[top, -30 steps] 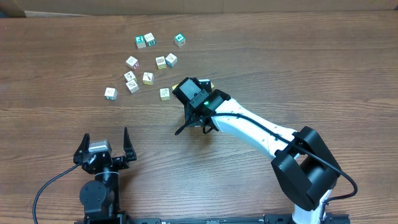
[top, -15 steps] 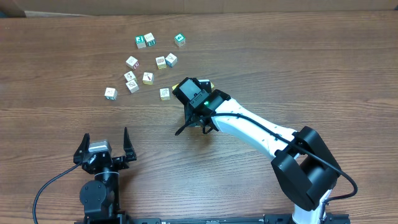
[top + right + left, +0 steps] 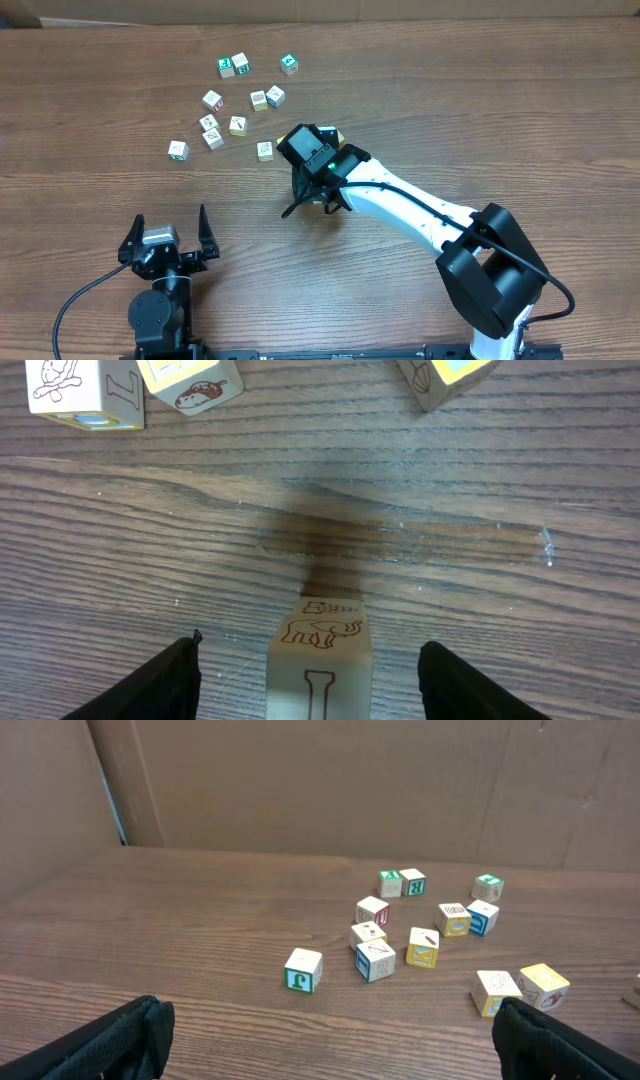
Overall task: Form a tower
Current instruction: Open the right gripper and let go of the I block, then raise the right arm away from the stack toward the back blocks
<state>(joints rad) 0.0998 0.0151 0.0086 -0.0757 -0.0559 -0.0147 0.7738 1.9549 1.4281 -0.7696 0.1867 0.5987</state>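
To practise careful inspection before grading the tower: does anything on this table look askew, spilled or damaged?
Nothing is spilled or toppled. The tower stands upright between the right gripper's open fingers, touching neither. The loose cubes lie scattered at mixed angles. One blemish: a pale scuff on the table beyond the tower.

The right arm (image 3: 420, 215) is stretching from the near right corner of the tabletop (image 3: 520, 90) toward its middle, wrist tipped downward. The right gripper (image 3: 312, 205) is pointing at the wood with its jaws standing well apart, and in the wrist view its fingers (image 3: 165, 682) are sitting wide at either side. The left arm (image 3: 158, 300) is sitting folded at the near left edge. The left gripper (image 3: 170, 222) is facing the far edge, its fingers (image 3: 110, 1045) spread wide too.
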